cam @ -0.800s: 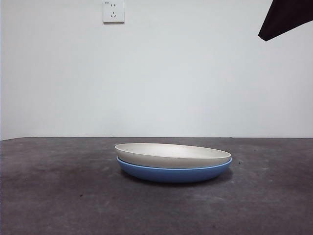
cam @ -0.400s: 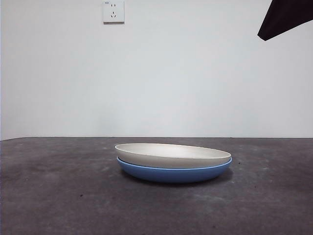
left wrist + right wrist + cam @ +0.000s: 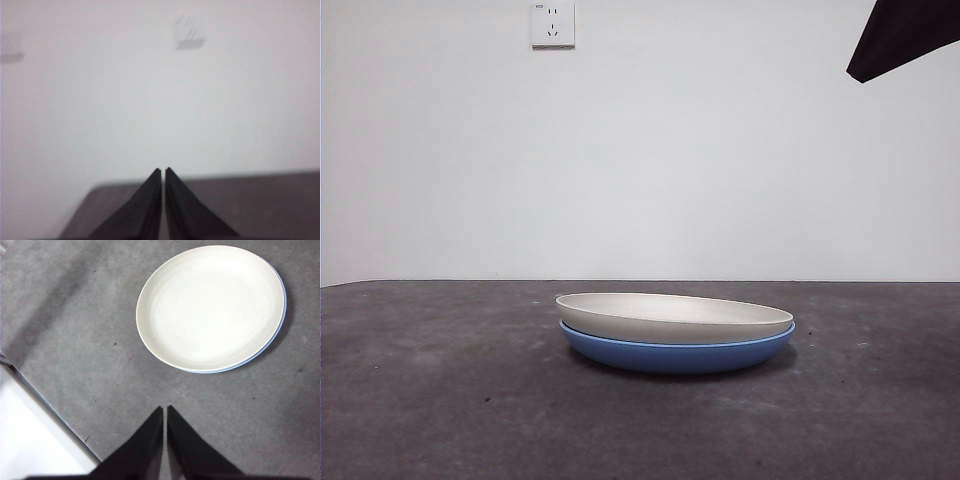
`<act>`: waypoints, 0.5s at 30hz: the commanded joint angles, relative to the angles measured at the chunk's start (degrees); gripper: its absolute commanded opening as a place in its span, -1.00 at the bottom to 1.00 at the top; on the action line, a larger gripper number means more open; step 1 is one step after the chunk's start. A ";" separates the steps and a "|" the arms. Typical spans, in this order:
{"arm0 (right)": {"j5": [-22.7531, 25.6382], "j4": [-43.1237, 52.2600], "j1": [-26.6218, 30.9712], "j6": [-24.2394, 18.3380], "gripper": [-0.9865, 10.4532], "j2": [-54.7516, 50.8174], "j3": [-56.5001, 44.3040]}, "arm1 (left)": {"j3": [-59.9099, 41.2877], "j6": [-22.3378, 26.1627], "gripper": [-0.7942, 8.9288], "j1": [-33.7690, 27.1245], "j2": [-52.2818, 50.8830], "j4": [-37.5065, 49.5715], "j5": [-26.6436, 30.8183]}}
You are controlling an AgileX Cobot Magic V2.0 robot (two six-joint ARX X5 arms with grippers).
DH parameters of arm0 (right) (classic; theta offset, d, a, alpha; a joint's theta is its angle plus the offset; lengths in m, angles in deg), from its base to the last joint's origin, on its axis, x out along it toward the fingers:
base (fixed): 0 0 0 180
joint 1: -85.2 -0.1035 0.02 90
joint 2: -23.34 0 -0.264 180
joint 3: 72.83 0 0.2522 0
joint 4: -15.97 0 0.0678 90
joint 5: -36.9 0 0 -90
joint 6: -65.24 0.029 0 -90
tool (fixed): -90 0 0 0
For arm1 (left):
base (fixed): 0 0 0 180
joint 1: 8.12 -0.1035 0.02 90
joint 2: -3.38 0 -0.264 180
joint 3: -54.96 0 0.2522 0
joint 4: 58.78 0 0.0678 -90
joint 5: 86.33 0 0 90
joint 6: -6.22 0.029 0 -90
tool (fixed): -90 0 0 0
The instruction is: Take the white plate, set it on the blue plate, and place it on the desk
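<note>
The white plate (image 3: 675,316) rests stacked inside the blue plate (image 3: 677,353) on the desk (image 3: 440,400), a little right of centre. From above, the white plate (image 3: 211,307) covers the blue plate (image 3: 280,325) except for a thin blue edge. My right gripper (image 3: 164,410) hangs high above the desk, shut and empty, well apart from the plates; it shows as a black tip (image 3: 900,38) at the top right corner of the front view. My left gripper (image 3: 163,171) is shut, holds nothing, and faces the pale wall.
A white wall socket (image 3: 552,24) sits high on the back wall. The desk's edge (image 3: 50,410) runs beside the right gripper, with a pale floor beyond it.
</note>
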 commanded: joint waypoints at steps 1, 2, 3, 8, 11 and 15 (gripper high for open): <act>-0.02 0.57 -0.33 -0.52 -0.81 0.46 0.96 | -5.57 1.11 -0.81 -0.96 -2.80 0.26 1.01; -0.04 0.57 -0.33 -0.52 -0.81 0.46 0.96 | -7.50 1.09 -0.81 -1.25 -3.80 0.28 1.03; -0.02 0.57 -0.33 -0.52 -0.81 0.46 0.96 | -9.46 1.03 -0.81 -1.49 -4.85 0.26 1.01; -0.02 0.57 -0.33 -0.52 -0.81 0.46 0.96 | -17.00 0.61 -0.81 -1.62 -8.85 -0.04 1.01; -0.04 0.57 -0.33 -0.52 -0.81 0.46 0.96 | -19.78 0.44 -0.81 -1.62 -10.69 -0.50 1.01; -0.02 0.57 -0.33 -0.52 -0.81 0.46 0.96 | -22.36 -0.28 -0.81 -1.62 -13.38 -2.12 1.01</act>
